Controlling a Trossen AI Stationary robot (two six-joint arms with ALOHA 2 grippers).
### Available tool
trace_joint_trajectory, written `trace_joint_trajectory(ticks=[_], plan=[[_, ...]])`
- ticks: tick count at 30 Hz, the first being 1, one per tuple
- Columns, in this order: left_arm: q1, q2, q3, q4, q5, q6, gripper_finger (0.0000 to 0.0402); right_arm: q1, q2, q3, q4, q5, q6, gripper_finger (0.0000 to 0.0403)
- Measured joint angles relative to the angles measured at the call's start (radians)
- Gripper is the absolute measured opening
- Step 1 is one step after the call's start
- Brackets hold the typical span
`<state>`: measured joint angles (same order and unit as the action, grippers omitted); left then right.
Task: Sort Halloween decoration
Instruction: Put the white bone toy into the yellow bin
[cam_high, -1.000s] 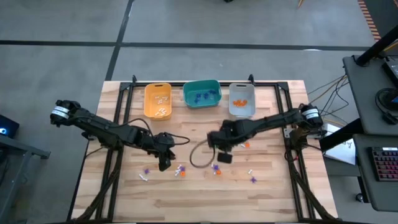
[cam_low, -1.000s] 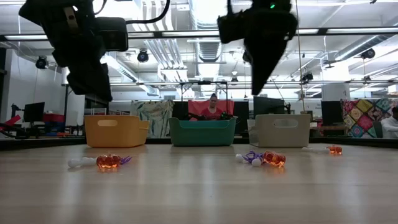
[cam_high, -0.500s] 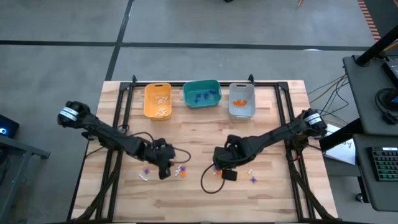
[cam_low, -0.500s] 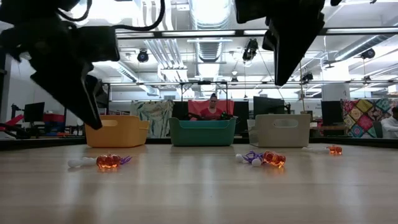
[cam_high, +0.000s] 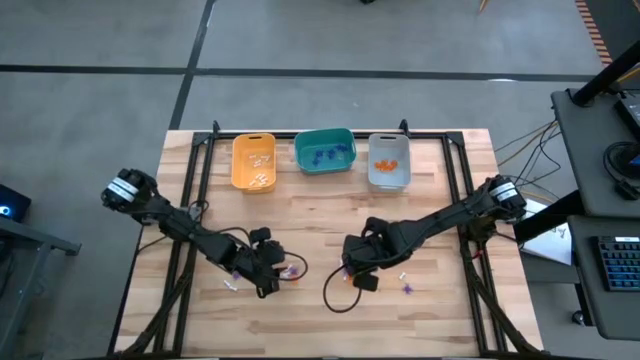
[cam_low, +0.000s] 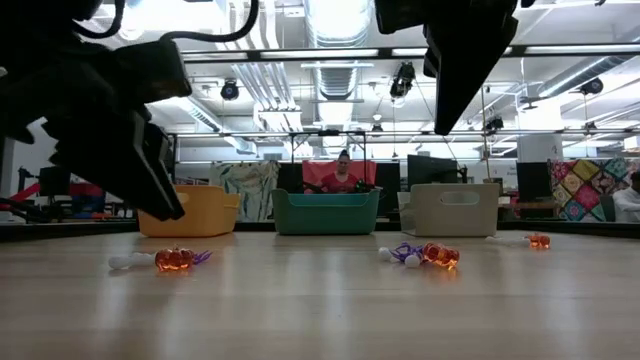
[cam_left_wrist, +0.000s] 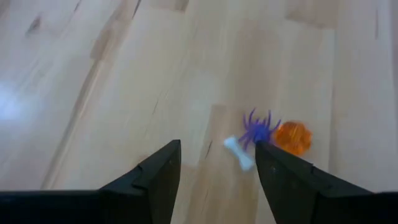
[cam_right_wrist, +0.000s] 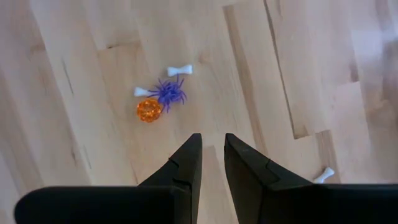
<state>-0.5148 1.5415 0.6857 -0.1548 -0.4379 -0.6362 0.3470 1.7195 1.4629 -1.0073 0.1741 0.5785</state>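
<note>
The Halloween decoration lies as tiny trinkets on the wooden table. One cluster, a white bone (cam_left_wrist: 239, 153), a purple spider (cam_left_wrist: 258, 129) and an orange pumpkin (cam_left_wrist: 292, 137), sits just ahead of my left gripper (cam_left_wrist: 217, 155), which is open and low over the table near the front (cam_high: 267, 283). A like cluster (cam_right_wrist: 158, 98) lies ahead of my right gripper (cam_right_wrist: 211, 142), whose fingers stand a narrow gap apart with nothing between them (cam_high: 360, 278). More trinkets (cam_high: 406, 283) lie to the right.
At the far edge stand a yellow bin (cam_high: 237, 165), a teal bin (cam_high: 300, 155) and a grey bin (cam_high: 373, 168), each holding trinkets. A cable loop (cam_high: 333, 292) hangs by my right arm. A person (cam_low: 343, 178) sits in the room beyond the table.
My right gripper has gone from the table's middle toward the near edge and then stopped over its cluster. My left gripper has gone a little toward the near edge, come down and tipped forward beside its cluster. The trinkets have not moved.
</note>
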Motion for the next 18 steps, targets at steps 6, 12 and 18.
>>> trace_joint_trajectory(ticks=[6, 12, 18], plan=[[0.0, 0.04, 0.0, 0.041, -0.002, -0.001, 0.0189, 0.0, 0.0, 0.0, 0.0, 0.012, 0.006, 0.0059], [0.001, 0.095, 0.0, 0.08, 0.0, -0.004, 0.0189, 0.0, 0.0, 0.0, 0.002, 0.013, 0.006, 0.0059], [0.001, 0.121, 0.0, 0.079, 0.001, -0.013, 0.0189, 0.0, 0.0, -0.001, 0.002, 0.013, 0.006, 0.0059]])
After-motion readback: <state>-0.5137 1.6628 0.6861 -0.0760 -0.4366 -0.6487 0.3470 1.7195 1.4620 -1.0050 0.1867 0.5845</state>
